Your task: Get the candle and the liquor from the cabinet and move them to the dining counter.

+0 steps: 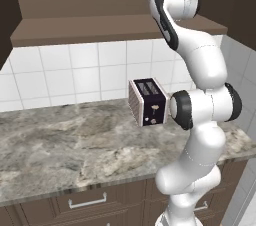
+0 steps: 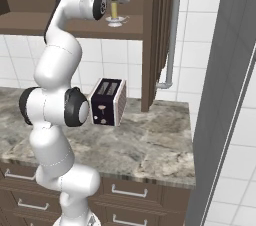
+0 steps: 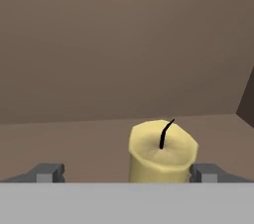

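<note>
Candle [image 3: 162,152] sits low in my hand view, right of centre, its black wick curling up, between the two fingertips [image 3: 49,172]. Jaws stand wide apart, nothing clamped; the candle is much nearer the right tip than the left. At the top of my right base view the gripper [image 2: 118,1] reaches onto the cabinet [image 2: 75,22] shelf, directly over the candle's white saucer.

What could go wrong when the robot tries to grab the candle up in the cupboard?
The candle sits off-centre between the open gripper tips, close to one fingertip. That finger might nudge it first and tip it in its saucer. The saucer also stands near the front edge of the cabinet shelf, so a push could slide it off, down toward the toaster.
</note>
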Controlling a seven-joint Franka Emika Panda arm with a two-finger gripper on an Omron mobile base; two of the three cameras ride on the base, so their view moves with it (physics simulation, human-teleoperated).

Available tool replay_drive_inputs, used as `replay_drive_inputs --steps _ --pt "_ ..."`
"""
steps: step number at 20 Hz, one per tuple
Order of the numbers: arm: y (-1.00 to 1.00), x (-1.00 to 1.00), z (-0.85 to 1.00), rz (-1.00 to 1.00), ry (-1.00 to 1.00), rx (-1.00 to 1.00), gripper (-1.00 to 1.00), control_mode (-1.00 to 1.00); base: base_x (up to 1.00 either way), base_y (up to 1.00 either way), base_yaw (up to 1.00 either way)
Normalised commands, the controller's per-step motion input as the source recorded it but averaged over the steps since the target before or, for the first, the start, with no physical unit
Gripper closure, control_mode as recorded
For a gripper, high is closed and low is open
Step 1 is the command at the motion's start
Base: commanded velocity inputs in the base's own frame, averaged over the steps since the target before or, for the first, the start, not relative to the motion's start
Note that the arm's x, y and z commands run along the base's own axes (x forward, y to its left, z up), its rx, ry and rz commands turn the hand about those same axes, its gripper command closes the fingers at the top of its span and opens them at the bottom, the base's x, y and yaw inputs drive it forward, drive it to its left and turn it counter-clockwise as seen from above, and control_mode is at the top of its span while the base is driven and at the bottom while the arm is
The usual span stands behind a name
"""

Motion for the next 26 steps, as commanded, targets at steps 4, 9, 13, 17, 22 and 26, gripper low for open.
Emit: replay_drive_inputs --steps 4,9,13,17,22,26 --pt "0.0 0.0 0.0 0.0 0.0 0.0 1.0 -1.0 0.0 0.0 0.0" --pt "0.0 0.0 0.0 0.0 0.0 0.0 1.0 -1.0 0.0 0.0 0.0" --pt "0.0 0.0 0.0 0.0 0.0 0.0 1.0 -1.0 0.0 0.0 0.0" --pt "0.0 0.0 0.0 0.0 0.0 0.0 1.0 -1.0 0.0 0.0 0.0" --pt "-0.02 -0.1 -0.06 0.0 0.0 0.0 1.0 -1.0 0.0 0.0 0.0" --pt "-0.11 -0.71 -0.45 0.0 0.0 0.04 1.0 -1.0 0.0 0.0 0.0"
